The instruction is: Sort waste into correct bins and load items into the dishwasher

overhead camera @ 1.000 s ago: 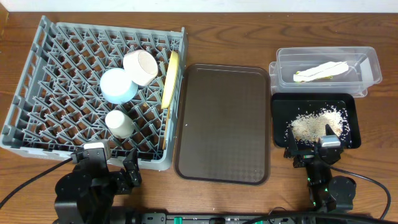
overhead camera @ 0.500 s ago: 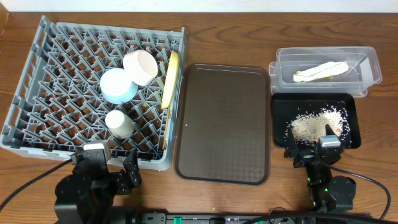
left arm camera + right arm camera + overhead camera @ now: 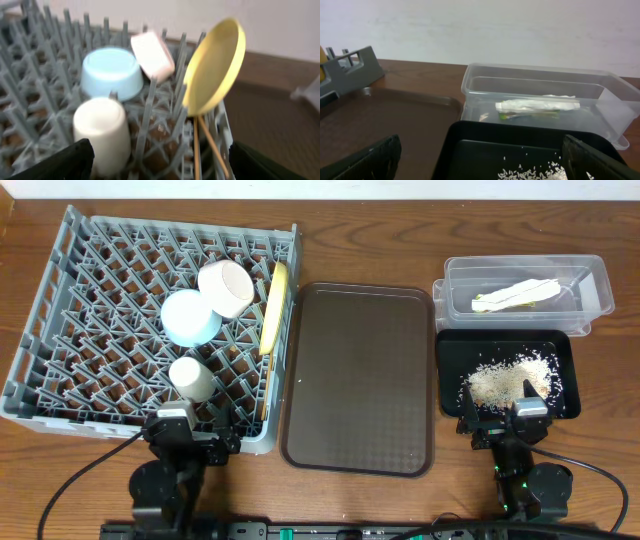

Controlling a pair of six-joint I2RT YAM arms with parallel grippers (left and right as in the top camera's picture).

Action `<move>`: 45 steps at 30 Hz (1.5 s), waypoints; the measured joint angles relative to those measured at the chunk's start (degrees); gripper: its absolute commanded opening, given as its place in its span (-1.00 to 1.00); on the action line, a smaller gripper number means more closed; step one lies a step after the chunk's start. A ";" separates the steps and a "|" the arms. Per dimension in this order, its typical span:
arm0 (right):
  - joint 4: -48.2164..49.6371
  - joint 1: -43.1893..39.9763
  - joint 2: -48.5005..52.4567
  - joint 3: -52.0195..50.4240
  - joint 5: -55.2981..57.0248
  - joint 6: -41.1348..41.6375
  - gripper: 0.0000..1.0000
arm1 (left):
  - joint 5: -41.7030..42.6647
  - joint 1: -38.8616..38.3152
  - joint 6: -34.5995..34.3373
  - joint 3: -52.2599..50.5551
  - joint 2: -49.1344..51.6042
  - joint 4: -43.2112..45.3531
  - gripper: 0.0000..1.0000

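Left gripper (image 3: pixel 195 442) is held open, empty, at grey rack (image 3: pixel 40 300) near edge; yellow plate (image 3: pixel 274 305), blue bowl (image 3: pixel 190 318), white bowl (image 3: pixel 226 288), cup (image 3: pixel 191 378) are racked. Right gripper (image 3: pixel 503 425) is held open at black tray (image 3: pixel 445 370) near edge; rice (image 3: pixel 505 380) is kept inside.

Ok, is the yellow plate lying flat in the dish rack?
No, the yellow plate stands on its edge between the pegs along the right side of the dish rack.

left: dish rack (image 3: pixel 100 310) full of upright pegs; cup (image 3: pixel 192 378), blue bowl (image 3: pixel 190 318), white bowl (image 3: pixel 226 288) crowd its right half; yellow plate (image 3: pixel 274 305) on edge along right wall | centre: brown tray (image 3: pixel 360 375) flat, bare, open above | far right: clear tub (image 3: pixel 598 290), raised walls | near right: black tray (image 3: pixel 447 375), low rim, rice (image 3: pixel 505 380) inside
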 measured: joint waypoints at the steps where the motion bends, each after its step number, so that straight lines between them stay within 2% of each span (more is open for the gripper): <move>1: 0.00 0.00 0.02 0.00 0.00 0.00 0.98 | 0.00 0.00 0.00 -1.73 -0.24 2.82 0.78; 6: -0.02 0.00 0.02 0.00 0.00 0.00 0.99 | -0.33 0.00 0.00 -8.44 -0.46 17.42 0.78; 10: -0.02 0.00 0.00 0.00 0.00 0.00 0.98 | -1.18 0.00 0.50 -12.68 -0.50 25.68 0.78; 18: 0.00 0.00 0.02 0.00 0.00 0.00 0.98 | -2.38 0.00 4.28 -13.51 -0.50 22.58 0.78; 45: 0.00 0.00 0.02 0.00 0.00 0.00 0.99 | -2.99 0.00 5.35 -13.35 -0.48 22.25 0.79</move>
